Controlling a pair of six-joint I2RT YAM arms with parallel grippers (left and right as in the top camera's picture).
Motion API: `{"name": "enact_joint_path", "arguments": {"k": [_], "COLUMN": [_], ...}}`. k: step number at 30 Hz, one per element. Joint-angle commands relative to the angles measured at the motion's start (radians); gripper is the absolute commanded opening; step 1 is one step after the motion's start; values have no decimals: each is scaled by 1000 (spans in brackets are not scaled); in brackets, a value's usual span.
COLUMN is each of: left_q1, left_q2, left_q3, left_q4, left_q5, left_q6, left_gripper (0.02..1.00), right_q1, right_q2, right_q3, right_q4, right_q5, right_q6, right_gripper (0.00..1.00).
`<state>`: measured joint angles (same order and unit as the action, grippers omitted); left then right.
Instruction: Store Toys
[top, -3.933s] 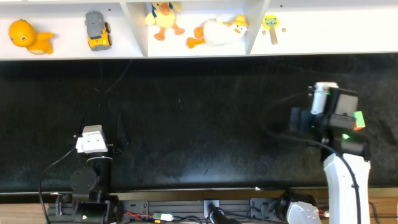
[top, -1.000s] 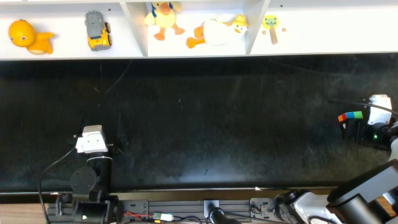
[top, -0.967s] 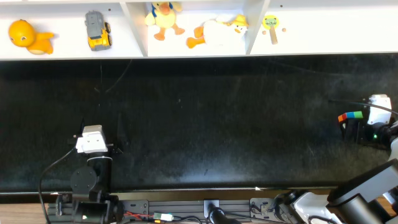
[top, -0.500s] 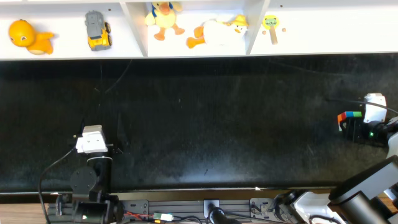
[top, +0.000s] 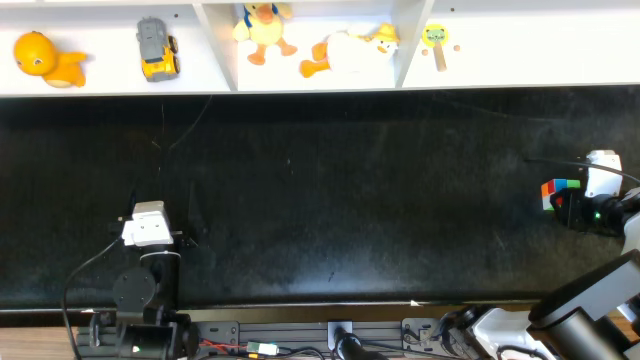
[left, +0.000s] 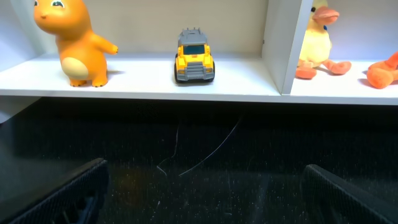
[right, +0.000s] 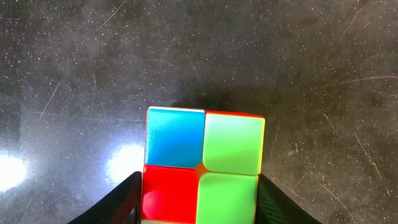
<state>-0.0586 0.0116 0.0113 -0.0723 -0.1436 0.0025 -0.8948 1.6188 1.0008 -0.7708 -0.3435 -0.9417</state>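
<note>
A colourful puzzle cube (right: 202, 165) with blue, green and red squares sits between the fingers of my right gripper (right: 200, 202), just above the black table. From above, the cube (top: 560, 188) and the right gripper (top: 572, 205) are at the table's far right edge. My left gripper (left: 205, 193) stands open and holds nothing, raised at the front left (top: 148, 225), facing the shelf. Stored toys line the white shelf (top: 520, 60): an orange figure (top: 48, 58), a yellow truck (top: 157, 50), a duck plush (top: 263, 28), a white plush (top: 350, 50) and a small green toy (top: 436, 40).
White dividers (top: 218, 40) split the shelf into compartments; the right-hand compartment beyond the green toy has bare room. Cables (top: 300, 350) run along the front edge. The black table (top: 340, 190) stretches between the arms.
The right arm has swung from mid-right to the table's far right edge with the cube in its fingers, then edged slightly left. The left arm has not moved.
</note>
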Motion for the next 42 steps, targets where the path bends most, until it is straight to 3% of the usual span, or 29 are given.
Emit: {"name": "enact_joint_path", "arguments": {"k": [1,4,8,24,42], "left_q1": [4,4,4,4,4], "left_q2": [-9,-9,-9,-9,-9], "left_q3": [-3,-3,-3,-3,-3], "left_q4": [0,0,0,0,0], "left_q5": [-7,-7,-7,-7,-7], "left_q6": [12,12,12,12,12], "left_gripper": [998,998,998,998,998], "right_q1": [25,63,131,325,414], "right_q2": [-29,-58,-73,-50,192], "right_q3": [31,43,98,377,597], "right_q4": [18,24,23,65,75], "right_q5": [0,0,-1,-3,-7], "right_q6": [32,60,105,204,269], "right_gripper": [500,428,402,386,362]}}
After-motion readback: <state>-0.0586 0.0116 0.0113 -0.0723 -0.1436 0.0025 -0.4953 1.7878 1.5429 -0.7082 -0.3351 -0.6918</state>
